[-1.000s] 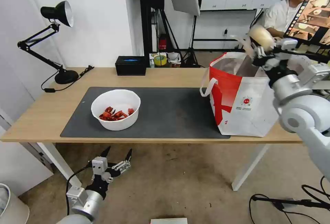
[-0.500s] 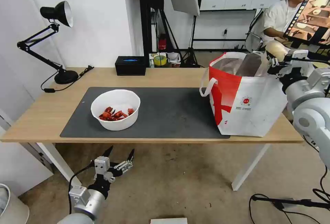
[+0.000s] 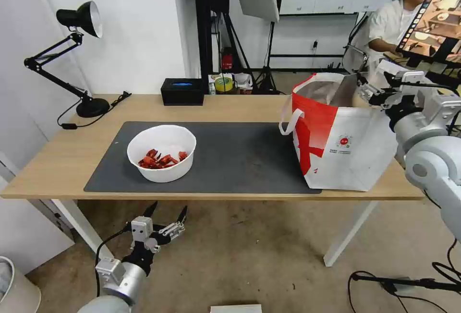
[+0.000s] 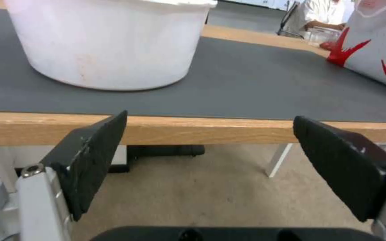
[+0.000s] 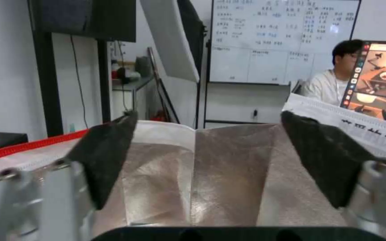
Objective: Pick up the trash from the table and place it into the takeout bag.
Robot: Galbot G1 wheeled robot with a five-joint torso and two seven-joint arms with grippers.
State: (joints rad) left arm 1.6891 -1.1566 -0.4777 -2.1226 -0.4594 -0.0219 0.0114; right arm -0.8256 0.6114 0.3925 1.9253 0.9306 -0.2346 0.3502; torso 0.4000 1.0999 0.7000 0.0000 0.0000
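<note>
A white round bowl [image 3: 162, 152] of red shell scraps stands on the left part of the dark grey mat [image 3: 230, 159] on the wooden table [image 3: 62, 159]. At the table's right end the white and red takeout bag [image 3: 341, 135] stands open, showing its silver lining [image 5: 229, 174]. My right gripper [image 3: 369, 85] hangs at the bag's right rim, open over the mouth with nothing between its fingers [image 5: 331, 167]. My left gripper [image 3: 165, 216] is below the table's front edge, open and facing the bowl [image 4: 108, 43].
A black tissue box [image 3: 182, 91] sits at the table's back edge. A black desk lamp [image 3: 79, 54] stands at the back left. White table legs [image 3: 345, 236] and cables [image 3: 403, 282] are on the floor to the right. A white bin [image 3: 12, 289] is at the lower left.
My right gripper carried a beige lump over the bag, dropped to the rim and opened; the lump is no longer between its fingers. The left arm barely moved.
</note>
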